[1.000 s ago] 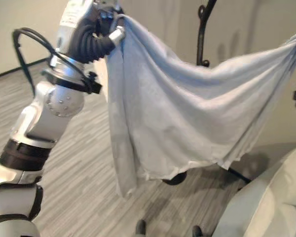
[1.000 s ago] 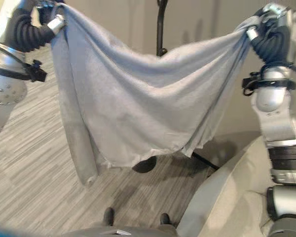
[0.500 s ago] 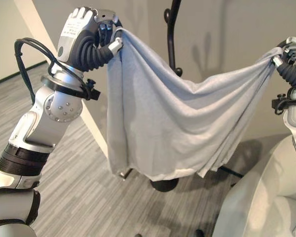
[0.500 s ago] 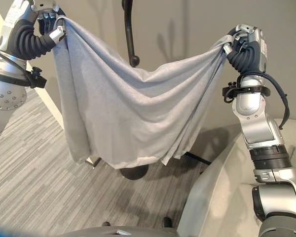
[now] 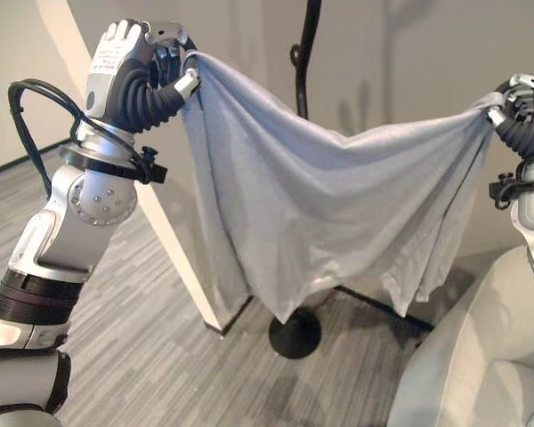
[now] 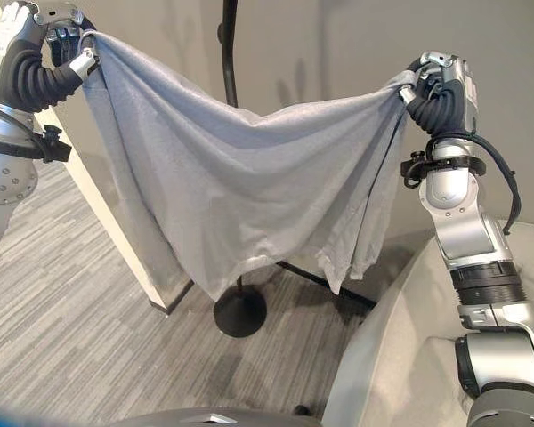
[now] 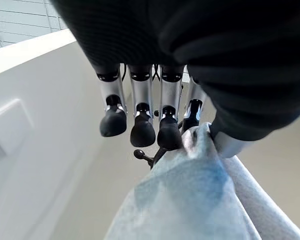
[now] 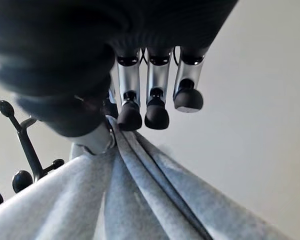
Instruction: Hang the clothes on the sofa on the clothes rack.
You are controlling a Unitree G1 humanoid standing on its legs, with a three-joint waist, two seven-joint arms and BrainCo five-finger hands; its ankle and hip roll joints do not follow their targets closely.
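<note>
A light grey garment hangs spread in the air between my two raised hands. My left hand pinches its upper left corner between thumb and fingers. My right hand pinches the upper right corner, the cloth trailing from its thumb. Behind the garment stands the black clothes rack; its pole rises above the cloth and its round base sits on the floor below the hem. Its knobbed hooks are close to my right hand. The pale sofa is at the lower right.
A white wall corner juts out at the left behind the garment. Grey striped flooring spreads in front of it. A plain wall stands behind the rack.
The view has tilted up and the rack now shows more fully. Both hands have stayed raised with the garment, whose hem now hangs higher above the rack's base.
</note>
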